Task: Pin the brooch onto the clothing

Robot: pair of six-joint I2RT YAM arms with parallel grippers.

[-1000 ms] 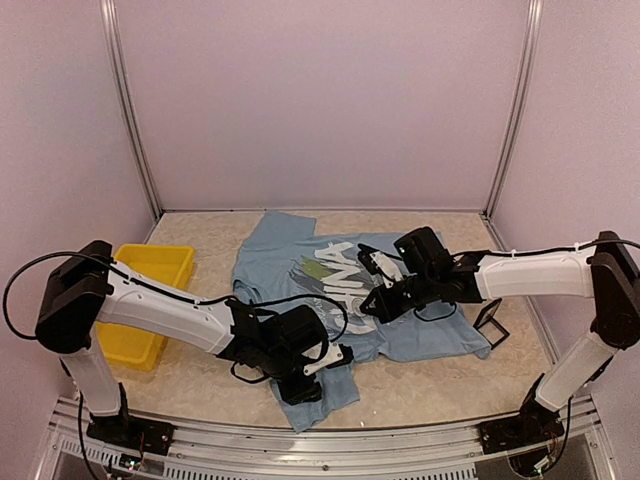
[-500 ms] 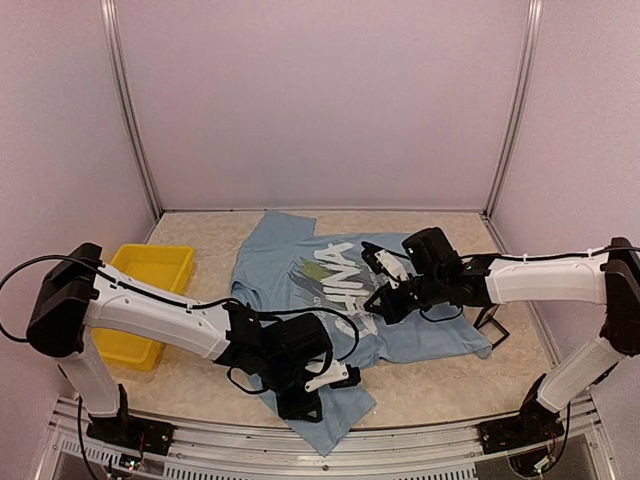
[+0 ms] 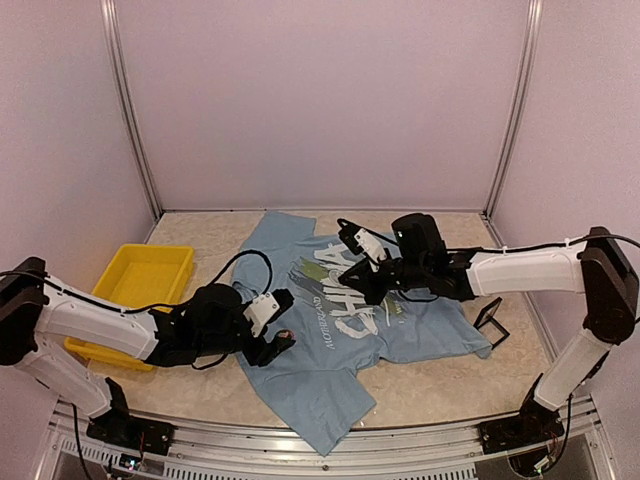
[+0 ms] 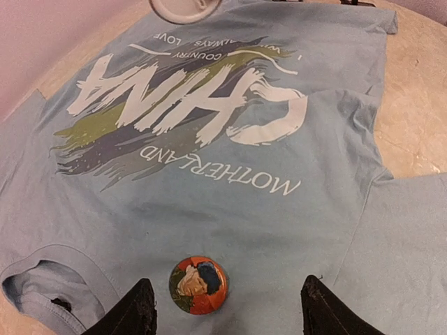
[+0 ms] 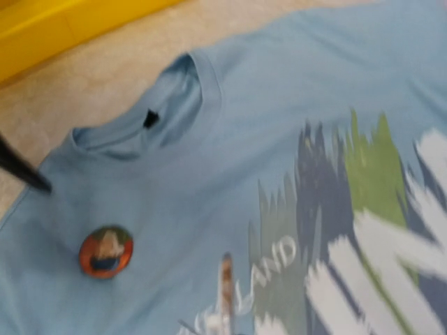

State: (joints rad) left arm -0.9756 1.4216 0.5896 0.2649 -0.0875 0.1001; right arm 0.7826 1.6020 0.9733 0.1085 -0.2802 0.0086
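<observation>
Left arm (image 3: 100, 325) pulled back, brooch (image 4: 198, 285) on clothing (image 4: 230, 209) between open left jaws

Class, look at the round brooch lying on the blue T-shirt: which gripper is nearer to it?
Left. The left gripper is open right at the brooch, which shows between its fingers. The right gripper, shut, is farther off over the T-shirt's printed chest.

A yellow rectangular plastic bin (image 3: 150, 262) sits well apart from the left claw (image 3: 282, 320), off to its left. A small black open frame (image 3: 490, 325) lies well to the right of the right claw (image 3: 358, 287). Both rest on the beige speckled tabletop (image 3: 430, 380) below the claws.
</observation>
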